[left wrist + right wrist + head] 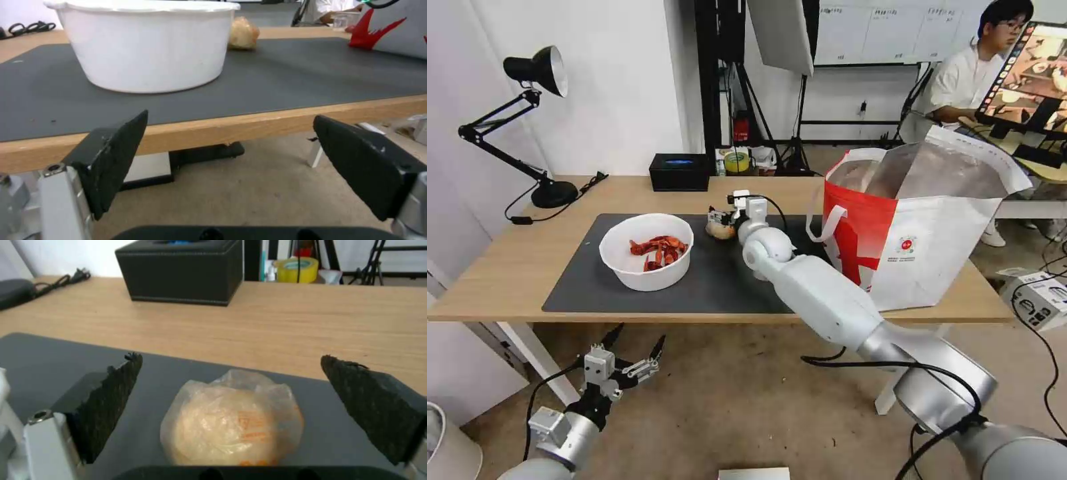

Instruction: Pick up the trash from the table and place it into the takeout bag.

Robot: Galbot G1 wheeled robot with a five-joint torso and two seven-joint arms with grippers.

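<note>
1. Two grippers are in play, but the right gripper (231, 393) is far nearer the work: it sits low over the dark grey mat (707, 280), just beyond the white bowl (647, 250) and on the bowl's bag-ward side.
2. Its jaws are spread wide with nothing between the pads, and the beige ball (233, 423), wrapped in clear film, lies directly ahead, centred in the gap and resting on the mat.
3. That ball is roundish, with no clear long axis, so I judge a straight advance and a close would seat it.
4. From the bowl, the takeout bag (920, 233) stands past the ball, mouth open and upright on the table (507, 267).
5. Well short of the bowl, the left gripper (630, 353) hangs below the table's near edge, jaws spread and empty.
</note>
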